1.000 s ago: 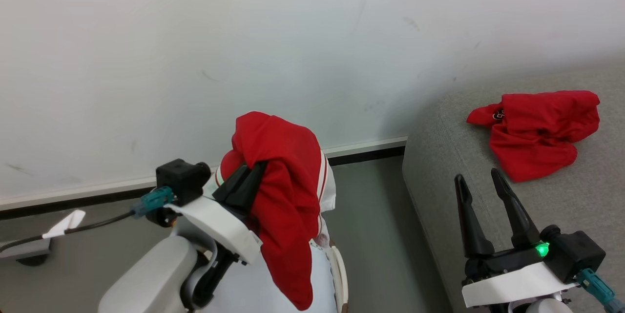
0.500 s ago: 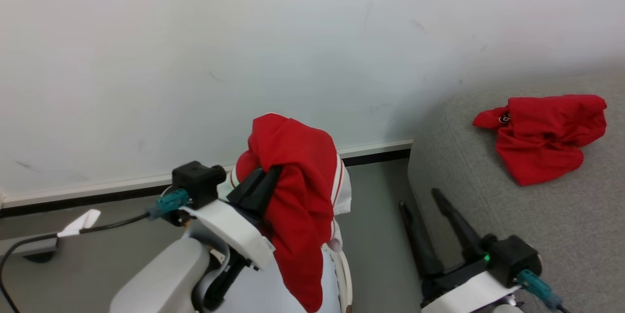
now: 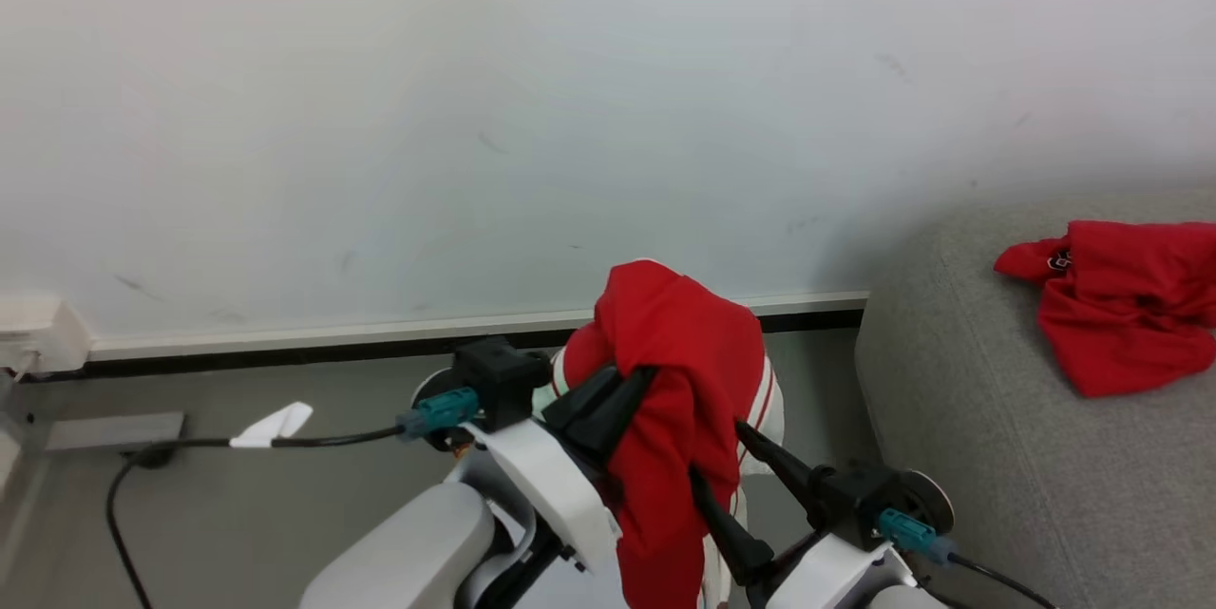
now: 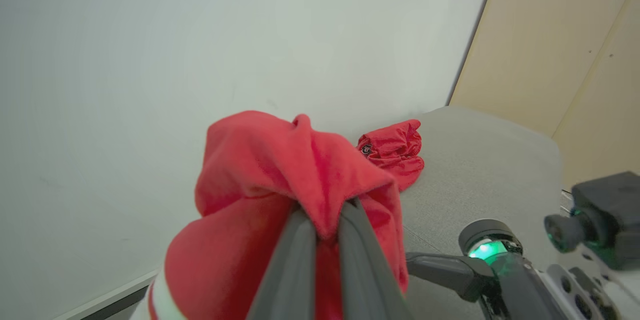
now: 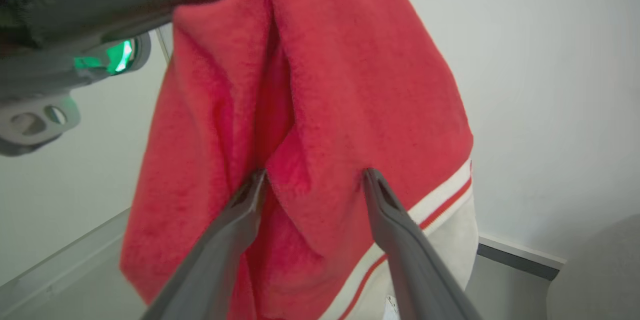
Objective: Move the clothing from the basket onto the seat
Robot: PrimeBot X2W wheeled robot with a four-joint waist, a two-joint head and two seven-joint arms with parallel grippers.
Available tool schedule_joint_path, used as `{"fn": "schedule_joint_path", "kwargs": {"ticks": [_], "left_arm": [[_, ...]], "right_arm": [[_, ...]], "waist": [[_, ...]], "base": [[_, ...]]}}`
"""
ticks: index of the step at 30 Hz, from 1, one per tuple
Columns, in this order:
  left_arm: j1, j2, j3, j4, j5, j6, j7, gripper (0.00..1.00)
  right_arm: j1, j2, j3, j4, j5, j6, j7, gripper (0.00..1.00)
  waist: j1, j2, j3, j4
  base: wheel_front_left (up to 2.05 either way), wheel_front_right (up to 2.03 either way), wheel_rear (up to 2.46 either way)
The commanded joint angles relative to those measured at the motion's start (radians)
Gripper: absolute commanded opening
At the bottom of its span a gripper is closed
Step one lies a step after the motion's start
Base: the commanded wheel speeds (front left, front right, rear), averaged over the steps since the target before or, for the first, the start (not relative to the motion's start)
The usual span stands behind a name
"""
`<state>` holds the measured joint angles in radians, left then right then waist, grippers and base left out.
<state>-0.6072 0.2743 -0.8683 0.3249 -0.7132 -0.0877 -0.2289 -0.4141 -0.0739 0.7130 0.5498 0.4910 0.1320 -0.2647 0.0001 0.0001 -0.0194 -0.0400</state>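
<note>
The head camera looks forward and down from above and behind the hanging red garment (image 3: 679, 371), facing the white wall (image 3: 475, 115) beyond it, with the grey seat (image 3: 997, 476) to the garment's right. The left wrist camera sits close behind the garment, sighting along the left hand (image 4: 325, 212) past it toward wall and seat. The right wrist camera is nearest, aimed along the right hand (image 5: 315, 174) at the garment from its right side. All three views share the garment and wall. The head and left wrist views also share the seat and the crumpled red garment (image 3: 1121, 305) on it.
</note>
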Motion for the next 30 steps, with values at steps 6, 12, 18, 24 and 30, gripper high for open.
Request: {"fn": "schedule_joint_path", "kwargs": {"ticks": [6, 12, 18, 24, 30], "left_arm": [[-0.005, -0.019, -0.059, -0.018, 0.014, -0.019, 0.023, 0.0], [0.007, -0.028, -0.126, -0.029, 0.02, -0.033, 0.043, 0.0], [0.011, -0.033, -0.158, -0.022, 0.0, -0.037, 0.048, 0.0], [0.005, -0.022, -0.153, 0.004, -0.017, -0.039, 0.041, 0.0], [0.005, -0.017, -0.13, 0.049, -0.036, -0.029, 0.033, 0.0]], "right_arm": [[-0.062, -0.014, 0.043, 0.069, 0.014, -0.003, 0.001, 1.0], [-0.102, -0.017, 0.069, 0.132, 0.016, -0.003, 0.001, 1.0], [-0.123, -0.016, 0.085, 0.165, 0.032, -0.003, 0.001, 0.4], [-0.123, -0.015, 0.084, 0.153, 0.047, -0.003, 0.001, 0.0], [-0.1, -0.017, 0.062, 0.124, 0.058, -0.003, 0.001, 0.0]], "waist": [[-0.0001, -0.0001, -0.007, 0.054], [-0.0001, -0.0001, -0.016, 0.1], [-0.0001, -0.0001, -0.021, 0.125], [-0.0001, -0.0001, -0.019, 0.126], [-0.0001, -0.0001, -0.012, 0.111]], "base": [[0.0, 0.0, 0.0], [0.0, 0.0, 0.0], [0.0, 0.0, 0.0], [0.0, 0.0, 0.0], [0.0, 0.0, 0.0]]}}
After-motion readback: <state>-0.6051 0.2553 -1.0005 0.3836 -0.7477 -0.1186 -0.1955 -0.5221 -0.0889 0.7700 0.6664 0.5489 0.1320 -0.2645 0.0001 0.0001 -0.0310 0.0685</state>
